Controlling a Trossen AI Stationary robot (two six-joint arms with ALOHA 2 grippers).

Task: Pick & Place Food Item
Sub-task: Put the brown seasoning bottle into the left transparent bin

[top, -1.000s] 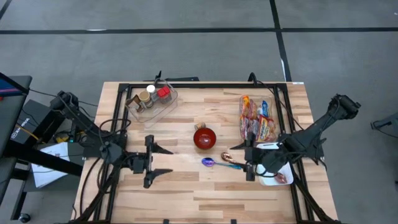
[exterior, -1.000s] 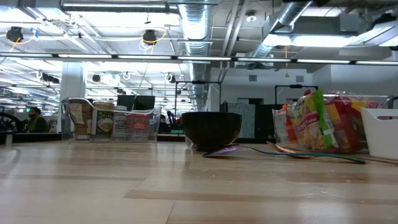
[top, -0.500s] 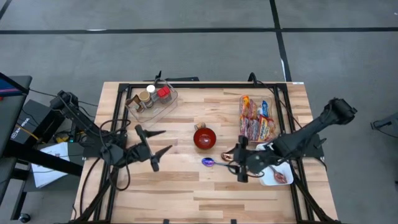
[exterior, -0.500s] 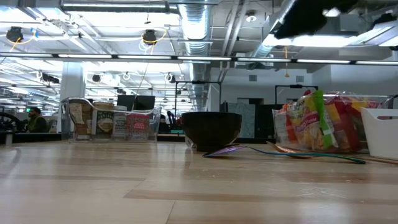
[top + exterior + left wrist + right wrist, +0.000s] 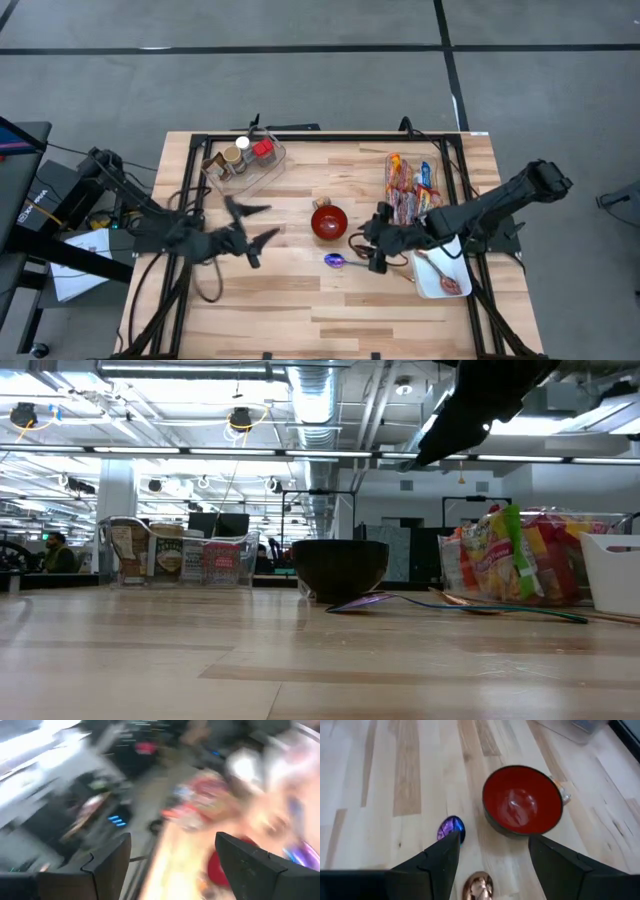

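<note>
The food items are coloured snack packets (image 5: 412, 190) standing in a clear bin at the table's right; they also show in the low view (image 5: 510, 555). A red bowl (image 5: 329, 222) stands mid-table on its base. In front of it lie a purple spoon (image 5: 335, 260) and a copper spoon (image 5: 364, 252). My right gripper (image 5: 366, 248) hovers open just right of the bowl. Its wrist view looks down on the bowl (image 5: 522, 802) and both spoons. My left gripper (image 5: 270, 222) hangs open left of the bowl, holding nothing.
A clear bin of spice jars (image 5: 242, 160) stands at the far left. A white container (image 5: 445, 278) holding a spoon sits at the near right, below the right arm. Black frame rails (image 5: 330, 137) edge the table. Bare wood lies along the near edge.
My right gripper has gone toward the table's left and down, from beside the white container to just right of the bowl, over the spoons. My left gripper has swung toward the far edge and rolled about its own line. No object has moved.
</note>
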